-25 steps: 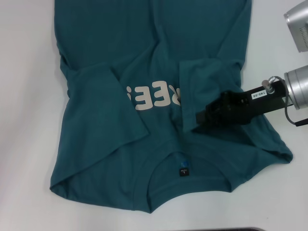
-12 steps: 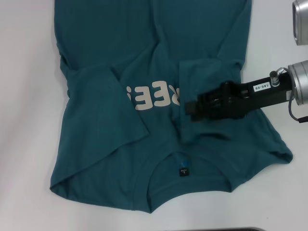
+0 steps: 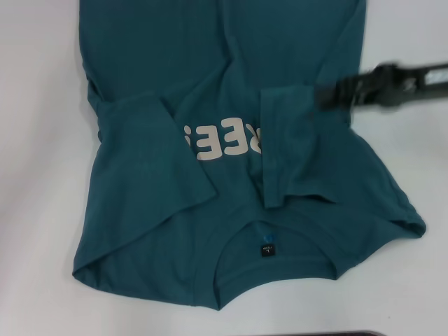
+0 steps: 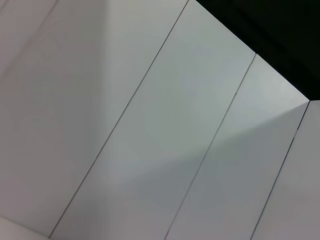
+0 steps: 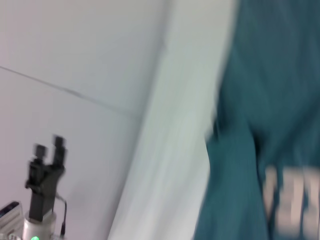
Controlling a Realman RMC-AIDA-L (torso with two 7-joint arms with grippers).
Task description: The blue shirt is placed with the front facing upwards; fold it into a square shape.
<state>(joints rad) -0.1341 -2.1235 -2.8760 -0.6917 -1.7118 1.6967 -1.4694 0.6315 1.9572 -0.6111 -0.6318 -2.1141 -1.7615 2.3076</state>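
The blue shirt [image 3: 210, 70] lies flat on the white table [image 3: 35, 175], collar and black neck tag [image 3: 267, 248] toward me. Off-white letters [image 3: 224, 143] show on the chest. Both short sleeves are folded inward over the chest, one on the left [image 3: 150, 154] and one on the right [image 3: 294, 140]. My right gripper [image 3: 323, 96] hovers blurred above the shirt's right side, beyond the folded right sleeve, holding no cloth. The right wrist view shows the shirt [image 5: 270, 100] and, far off, my left gripper [image 5: 48, 146] parked upright, fingers apart and empty.
White table surface runs along both sides of the shirt. A dark strip [image 3: 336, 333] lies at the near edge. The left wrist view shows white panels [image 4: 150, 150] with thin seams and a black area at the top right.
My right gripper has left the folded right sleeve and swung up and to the right, away from the chest. The sleeve stays folded on the shirt.
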